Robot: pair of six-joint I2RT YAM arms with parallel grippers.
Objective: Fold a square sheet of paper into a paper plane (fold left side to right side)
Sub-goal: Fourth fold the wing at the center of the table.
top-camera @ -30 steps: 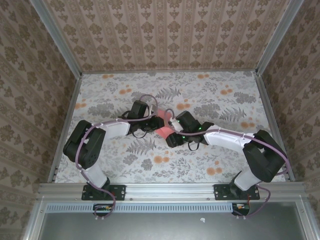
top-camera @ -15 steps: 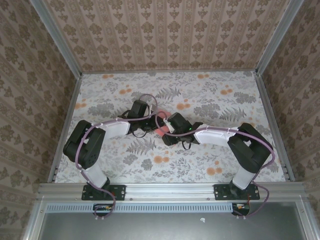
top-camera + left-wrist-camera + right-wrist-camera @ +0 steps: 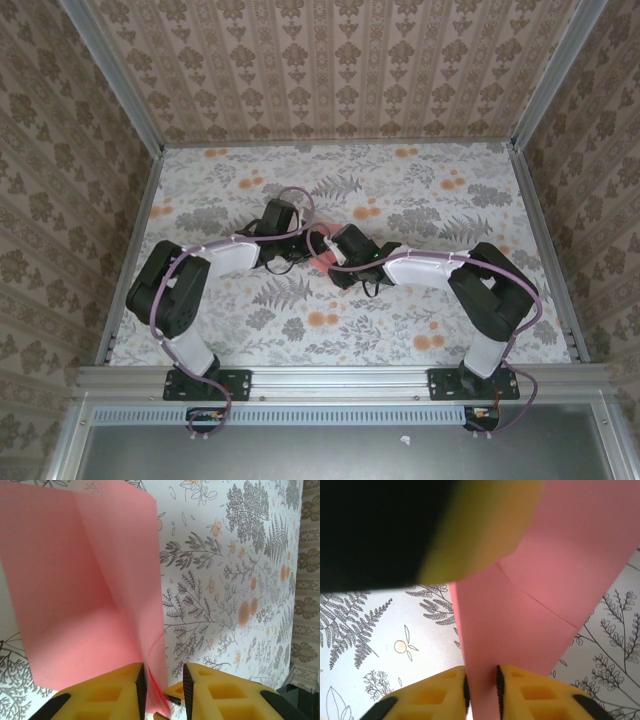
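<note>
The square sheet of paper [image 3: 320,262] is salmon pink, creased and folded in layers, and is between the two grippers at the table's middle. In the left wrist view the paper [image 3: 75,590] rises ahead of my left gripper [image 3: 163,680]. Its folded edge leans on the left pad, and a gap to the right pad shows the table. My right gripper [image 3: 481,680] is closing on a lower edge of the paper [image 3: 520,620]. In the top view the left gripper [image 3: 303,243] and the right gripper [image 3: 324,262] nearly meet.
A floral cloth [image 3: 400,320] with small orange blotches [image 3: 322,320] covers the table. Patterned walls and aluminium posts [image 3: 530,210] close it in on three sides. A blurred finger of the left gripper [image 3: 470,530] hangs close above the right wrist camera.
My right arm has reached left to the paper and its jaws are closing on the edge. The left arm has stayed where it was.
</note>
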